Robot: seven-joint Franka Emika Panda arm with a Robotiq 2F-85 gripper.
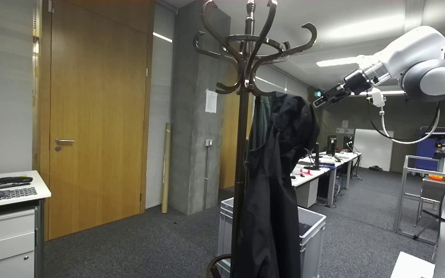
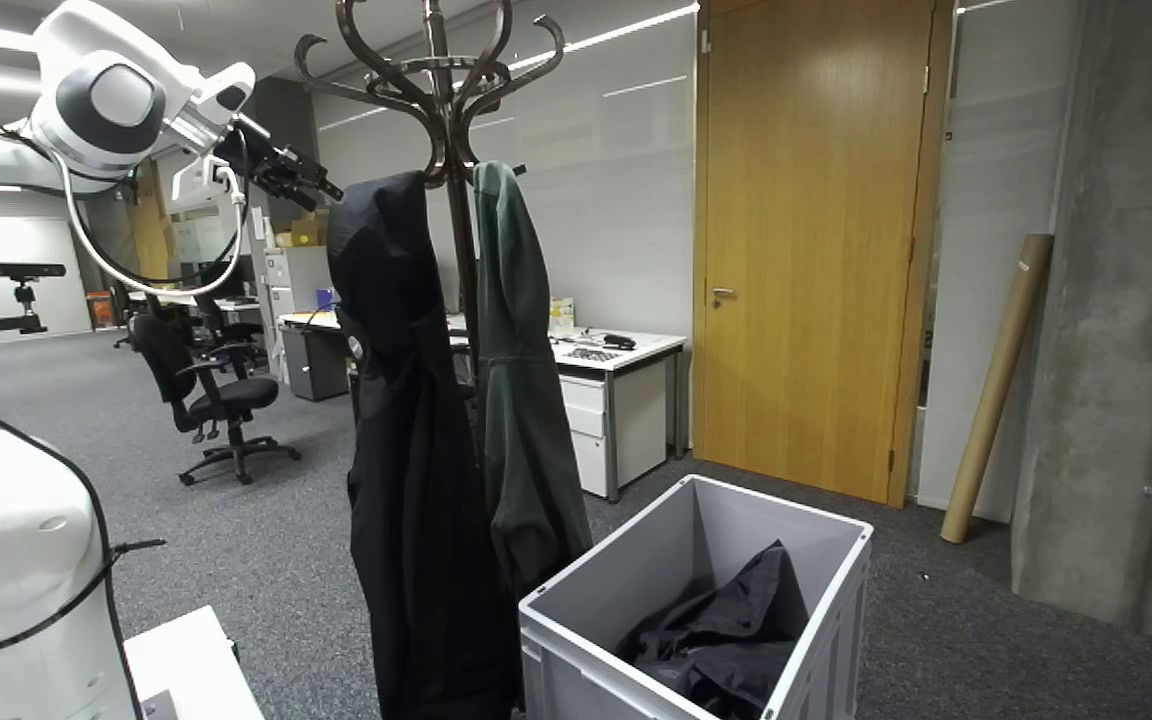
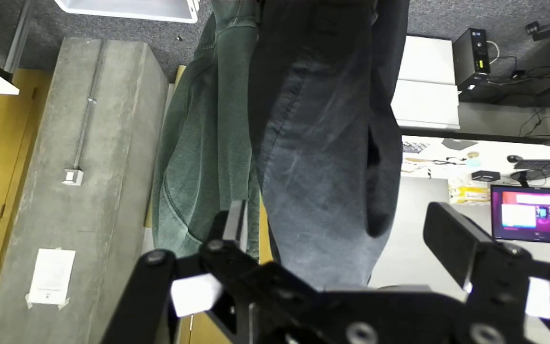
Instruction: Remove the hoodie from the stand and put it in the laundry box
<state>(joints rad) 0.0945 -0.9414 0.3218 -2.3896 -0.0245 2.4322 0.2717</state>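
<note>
The black hoodie (image 1: pixel 272 185) hangs limp from a hook of the dark-brown stand (image 1: pixel 242 139); it also hangs there in an exterior view (image 2: pixel 416 430). In the wrist view, which stands upside down, the hoodie (image 3: pixel 322 157) appears between my finger pads. My gripper (image 3: pixel 336 215) is open and empty. In both exterior views the gripper (image 1: pixel 318 102) (image 2: pixel 332 190) is beside the hood's top; whether it touches cannot be told. The grey laundry box (image 2: pixel 736 510) stands on the floor beside the stand, with a dark garment (image 2: pixel 716 650) in it. The hoodie's lower end is partly out of view.
A dark grey-green coat (image 2: pixel 526 400) hangs beside the hoodie; it also shows in the wrist view (image 3: pixel 198 157). The stand's curled hooks (image 1: pixel 303 38) spread near the gripper's height. A concrete pillar (image 1: pixel 203 162), a wooden door (image 1: pixel 99 127) and desks (image 1: pixel 315 173) stand further back.
</note>
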